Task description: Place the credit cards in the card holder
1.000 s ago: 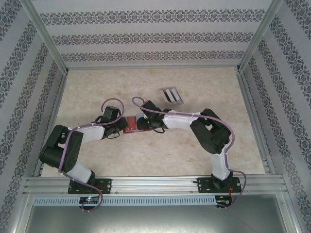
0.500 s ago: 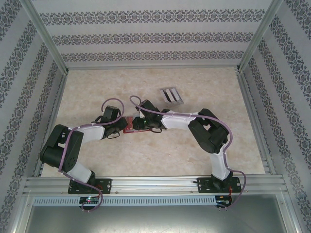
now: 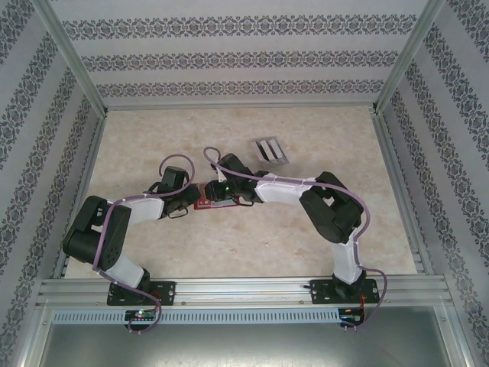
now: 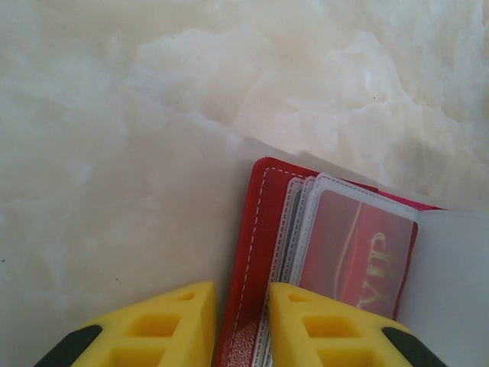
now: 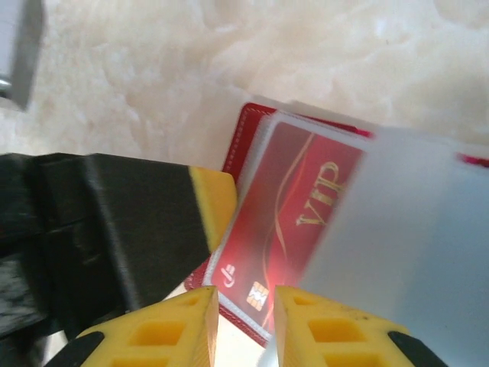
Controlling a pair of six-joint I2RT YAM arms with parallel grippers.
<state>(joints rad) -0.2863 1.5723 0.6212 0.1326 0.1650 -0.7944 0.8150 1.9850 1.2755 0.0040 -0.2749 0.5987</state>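
Left tool [image 4: 241, 330]: fingers part open at the red edge of the card holder [image 4: 256, 222]. Right tool [image 5: 246, 329]: fingers narrowly apart around a corner of the red card [image 5: 294, 202]; grip cannot be told. The card sits partly inside the open holder, above the worktop [image 4: 114, 153].

Table [image 3: 153, 130]: beige marbled top. On it: grey slotted stand [image 3: 269, 150] toward the back; red card holder [image 3: 204, 202], open, nearer and left of the stand.
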